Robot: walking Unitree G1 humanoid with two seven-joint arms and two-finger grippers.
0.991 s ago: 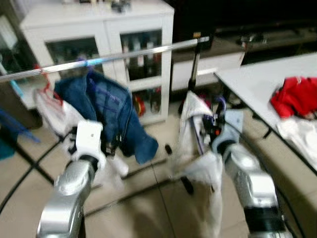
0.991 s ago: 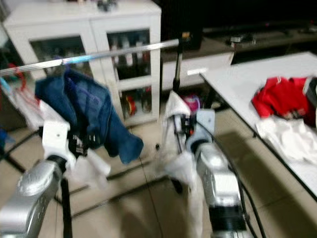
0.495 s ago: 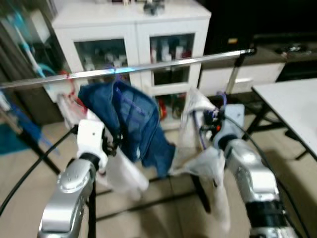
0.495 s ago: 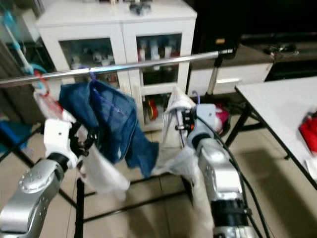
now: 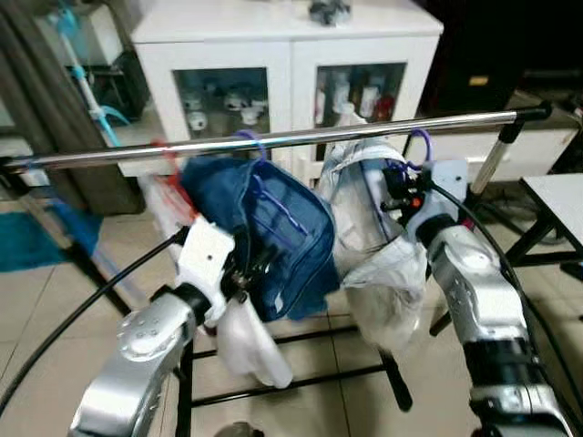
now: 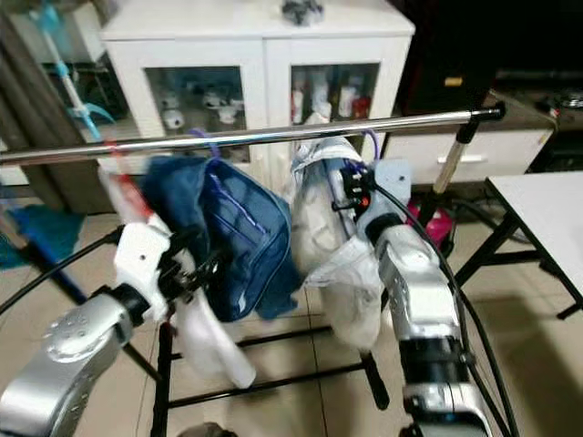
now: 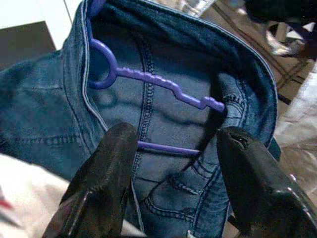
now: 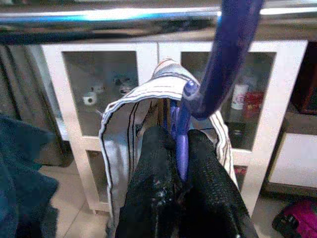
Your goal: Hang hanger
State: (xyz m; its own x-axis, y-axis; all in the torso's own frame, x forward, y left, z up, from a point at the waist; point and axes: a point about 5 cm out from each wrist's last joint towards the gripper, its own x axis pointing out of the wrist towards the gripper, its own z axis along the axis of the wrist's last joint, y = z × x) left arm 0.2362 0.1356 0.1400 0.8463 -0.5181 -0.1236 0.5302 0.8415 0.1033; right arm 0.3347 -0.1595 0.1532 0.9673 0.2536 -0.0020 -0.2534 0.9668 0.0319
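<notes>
A chrome rail (image 5: 364, 133) runs across in front of me. My right gripper (image 5: 393, 187) is shut on the stem of a purple hanger (image 8: 233, 44) that carries a white striped shirt (image 5: 364, 228). The hanger's hook (image 5: 417, 138) reaches up to the rail; I cannot tell whether it rests on it. A blue denim garment (image 5: 291, 237) hangs from the rail on another purple hanger (image 7: 148, 79). My left gripper (image 7: 176, 139) is open right in front of the denim (image 7: 158, 114), its fingers on either side of that hanger's lower bar without touching it.
Behind the rail stands a white cabinet (image 5: 282, 36) with glass doors. A white garment on a red hanger (image 5: 164, 196) hangs left of the denim. The rack's black crossbars (image 5: 301, 337) lie low ahead. A white table corner (image 5: 560, 196) juts in at the right.
The view has swung left and closer to the rail, so the table with the red cloth has slid out. My right gripper has raised the shirt's hanger up to the rail.
</notes>
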